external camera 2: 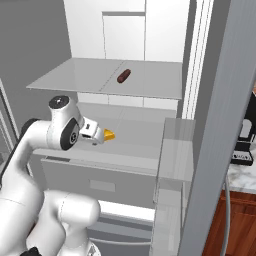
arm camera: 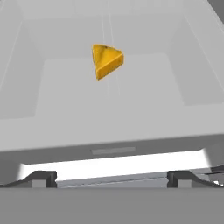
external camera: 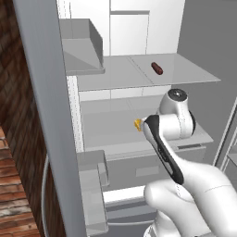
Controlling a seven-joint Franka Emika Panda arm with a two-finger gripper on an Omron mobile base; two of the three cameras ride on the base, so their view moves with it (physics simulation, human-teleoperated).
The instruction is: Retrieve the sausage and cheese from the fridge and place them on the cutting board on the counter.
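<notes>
The jaws stand wide apart and hold nothing, their two dark tips showing at the bottom corners of the hand view, with the gripper [arm camera: 112, 177] aimed into the open fridge [external camera: 46, 115] at the cheese [arm camera: 106, 61]. The wedge lies on the fridge's middle shelf [arm camera: 109, 109], well ahead of the tips and a little left of the line between them, so the step in hand looks like the reach for the cheese. To do it well, I would carry the hand forward and slightly left until the wedge sits between the tips, low enough to grip its flat faces rather than its pointed end, and close only once both tips flank it; the shelf above leaves limited headroom, so a level approach seems safest. The sausage [external camera: 157, 68] lies on that upper shelf [external camera: 139, 69], apart from the cheese and untouched. The shelves are pale grey, smooth and bare around both foods. A brick wall [external camera: 14, 139] stands left of the fridge door, and in the right base view a black coffee machine [external camera 2: 245, 140] sits on the marble tabletop [external camera 2: 240, 175] past the other door.
</notes>
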